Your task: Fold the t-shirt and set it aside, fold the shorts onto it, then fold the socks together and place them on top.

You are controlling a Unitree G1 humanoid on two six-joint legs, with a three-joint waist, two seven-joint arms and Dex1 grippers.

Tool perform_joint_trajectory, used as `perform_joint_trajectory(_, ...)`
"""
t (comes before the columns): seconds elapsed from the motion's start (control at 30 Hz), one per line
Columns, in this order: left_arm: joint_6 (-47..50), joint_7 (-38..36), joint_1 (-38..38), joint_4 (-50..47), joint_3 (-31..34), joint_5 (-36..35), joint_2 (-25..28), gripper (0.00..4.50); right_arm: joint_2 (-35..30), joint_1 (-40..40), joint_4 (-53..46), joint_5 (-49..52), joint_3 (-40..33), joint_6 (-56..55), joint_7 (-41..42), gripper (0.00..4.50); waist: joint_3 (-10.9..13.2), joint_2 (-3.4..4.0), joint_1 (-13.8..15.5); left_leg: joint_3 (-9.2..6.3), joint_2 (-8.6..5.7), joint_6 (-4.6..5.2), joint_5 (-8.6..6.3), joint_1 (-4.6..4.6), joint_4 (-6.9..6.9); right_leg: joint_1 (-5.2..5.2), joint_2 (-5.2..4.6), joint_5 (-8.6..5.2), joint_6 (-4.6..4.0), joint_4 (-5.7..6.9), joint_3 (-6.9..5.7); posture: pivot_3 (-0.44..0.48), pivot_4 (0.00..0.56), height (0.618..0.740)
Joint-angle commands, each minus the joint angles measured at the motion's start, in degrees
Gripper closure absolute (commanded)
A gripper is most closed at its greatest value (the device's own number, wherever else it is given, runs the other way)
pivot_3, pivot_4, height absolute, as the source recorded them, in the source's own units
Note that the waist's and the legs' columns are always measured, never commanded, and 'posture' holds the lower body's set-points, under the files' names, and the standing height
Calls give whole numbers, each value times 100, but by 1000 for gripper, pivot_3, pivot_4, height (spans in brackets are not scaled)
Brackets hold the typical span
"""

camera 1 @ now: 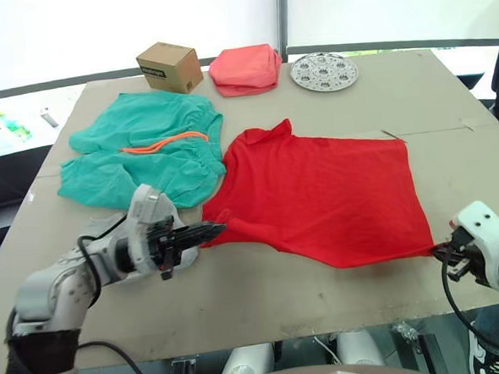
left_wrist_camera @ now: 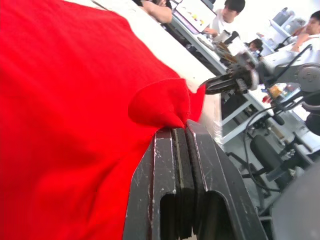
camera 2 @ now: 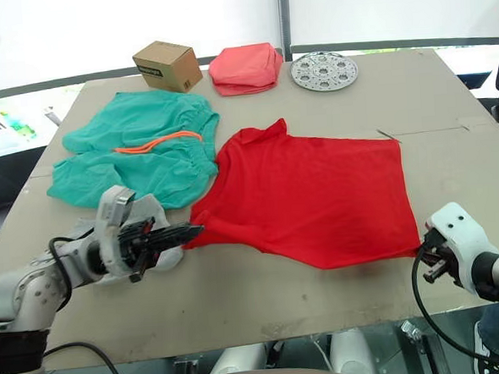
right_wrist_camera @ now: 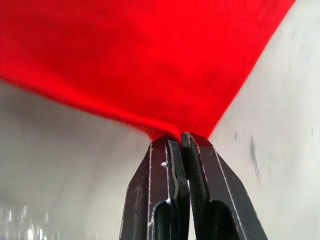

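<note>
**A:** State the work surface.
**B:** A tan table (camera 1: pixel 264 288) set before bright white windows. Along its far edge stand a small cardboard box (camera 1: pixel 169 66), a folded salmon-pink cloth (camera 1: pixel 245 69) and a round perforated metal disc (camera 1: pixel 324 70).

**A:** Location of the t-shirt?
**B:** The red t-shirt (camera 1: pixel 326 195) lies spread at the centre-right, collar end toward the left. Its near-left part is bunched into a fold.

**A:** Left gripper status?
**B:** The left gripper (camera 1: pixel 211 231) has its fingers pressed together, pinching the bunched near-left edge of the t-shirt; the left wrist view confirms fabric clamped at the tips.

**A:** Right gripper status?
**B:** The right gripper (right_wrist_camera: pixel 180 137) pinches the near-right corner of the t-shirt, fingers closed on it.

**A:** Other garments?
**B:** The teal shorts (camera 1: pixel 142 155) lie crumpled far-left, orange drawstring (camera 1: pixel 162 143) on top. A pale grey item lies partly hidden behind the left gripper; whether it is the socks cannot be determined.
</note>
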Motion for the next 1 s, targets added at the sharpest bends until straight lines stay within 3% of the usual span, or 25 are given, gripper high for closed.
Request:
perform_joint_trajectory(0.03, -494, -228, -184, 232, -1, 336, 62, 4500, 106, -403, 11, 121, -21, 413, -223, 4438, -1, -4, -7, 1, 2, 2, 1, 0, -2, 0, -1, 2, 2, 0, 1, 0, 150, 740)
perform_joint_trajectory(0.2, -634, -335, -330, 494, -4, 514, 112, 4500, 366, -989, -17, 249, 146, 921, -481, 4438, 0, -3, -4, -4, 9, 13, 8, -6, -16, -14, -4, 8, 13, -2, -2, 0, 150, 740)
perform_joint_trajectory(0.3, -1696, -120, -224, 1073, -761, 1934, 276, 4500, 308, -1131, 125, 96, 564, 1021, -662, 4438, -1, -2, -4, 1, 9, 14, 8, -6, -15, -14, -5, 7, 11, -3, 1, 0, 150, 740)
perform_joint_trajectory(0.33, -1922, -127, -212, 1185, -834, 2096, 238, 4500, 259, -1144, 180, 40, 661, 997, -703, 4438, -2, -1, -4, 4, 9, 13, 8, -5, -15, -13, -6, 6, 9, -4, 3, 0, 150, 740)
perform_joint_trajectory(0.53, -2547, 161, -480, 1538, -809, 2425, -190, 4500, 269, -1447, 343, -25, 923, 1120, -897, 4438, 1, -7, 8, 1, 9, 14, 9, -16, -12, -27, -6, 9, 14, -7, 1, 0, 150, 740)
perform_joint_trajectory(0.63, -2774, 372, -867, 1620, -432, 2130, -605, 4500, 353, -1488, 301, -85, 864, 1278, -1056, 4438, 0, -10, 21, -2, 8, 14, 9, -17, -10, -26, -6, 10, 15, -6, -2, 0, 150, 740)
perform_joint_trajectory(0.87, -2841, -380, -608, 1668, -610, 2324, -172, 4500, 502, -1573, 279, -133, 968, 1304, -1252, 4438, -3, -9, -42, 6, 9, 13, 10, -15, -11, -27, 7, 11, 16, 0, 8, 0, 150, 740)
perform_joint_trajectory(1.0, -3045, -368, -379, 1862, -621, 2633, 55, 4500, 592, -1637, 310, -174, 971, 1251, -1313, 4438, -3, -9, -32, 6, 12, 14, 9, -13, -11, -32, 27, 10, 15, 1, 12, 0, 150, 740)
